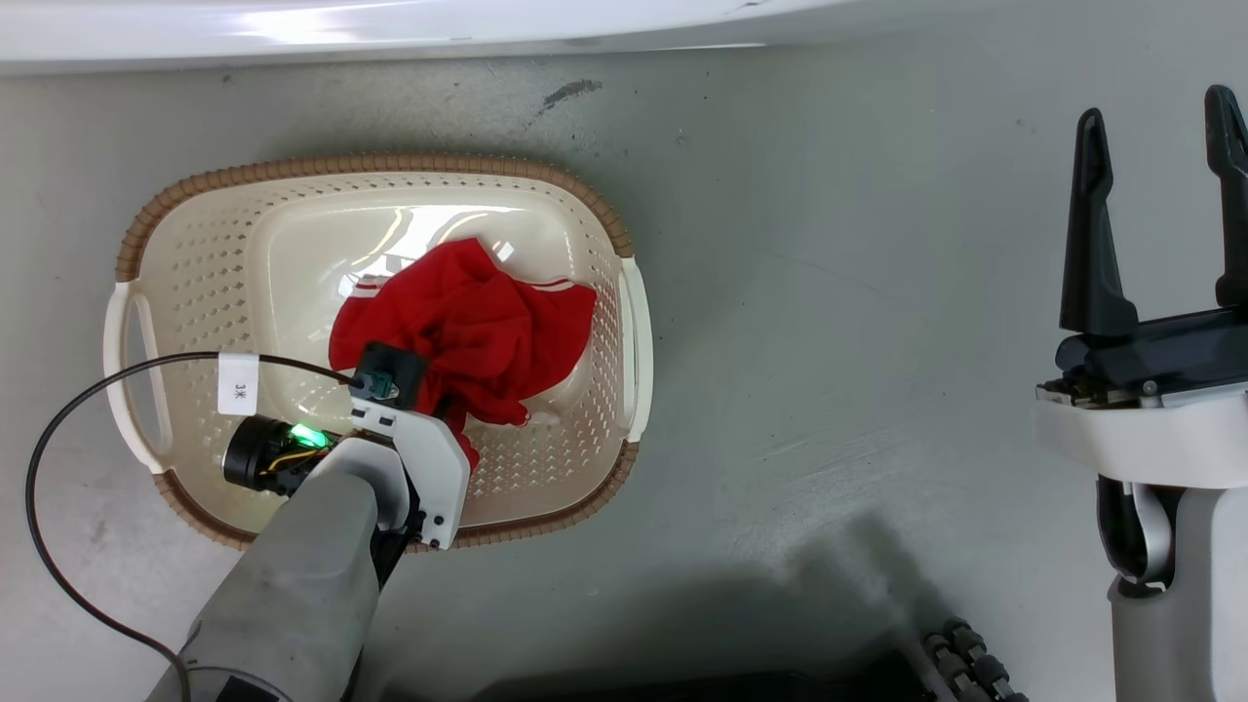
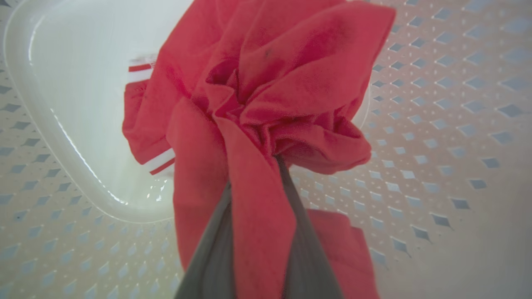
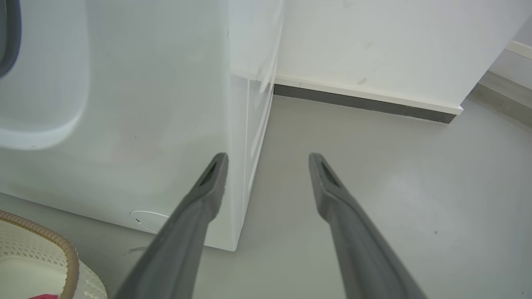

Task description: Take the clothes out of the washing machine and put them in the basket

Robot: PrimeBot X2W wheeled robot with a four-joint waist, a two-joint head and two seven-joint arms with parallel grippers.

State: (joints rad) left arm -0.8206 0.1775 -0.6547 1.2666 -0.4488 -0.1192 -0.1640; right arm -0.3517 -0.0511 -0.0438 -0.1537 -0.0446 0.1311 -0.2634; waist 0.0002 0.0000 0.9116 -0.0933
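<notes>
Red clothes (image 1: 478, 331) with white trim sit bunched inside the basket (image 1: 370, 164), over its base and nearer its right wall. The left gripper (image 2: 272, 166) reaches down into the basket from its near rim, fingers (image 2: 216, 249) pinching a fold of the red fabric. The right gripper (image 1: 1155, 107) is well right of the basket over bare floor (image 1: 829, 341), fingers spread, nothing between them. The white washing machine (image 3: 124, 124) stands just behind the basket's far rim.

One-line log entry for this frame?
left pincer: shut on clothes | clothes: inside basket | right pincer: open, empty
</notes>
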